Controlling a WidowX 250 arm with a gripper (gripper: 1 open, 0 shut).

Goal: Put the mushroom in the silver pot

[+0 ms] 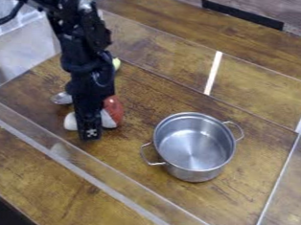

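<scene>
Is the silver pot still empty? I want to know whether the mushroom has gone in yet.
Empty. The silver pot shows only its bare steel floor, and the mushroom lies on the table to its left, under the gripper.

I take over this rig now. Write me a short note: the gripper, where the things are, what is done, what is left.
Gripper: pointing down over the mushroom, fingers around its pale stem; a firm grip cannot be confirmed.
Mushroom: lying on the table, left of the pot.
Pot: upright, empty, no lid.
Spoon: behind the arm, untouched.
Done: arm is at the mushroom.
Left: grip, lift, carry to the pot, release inside.
</scene>
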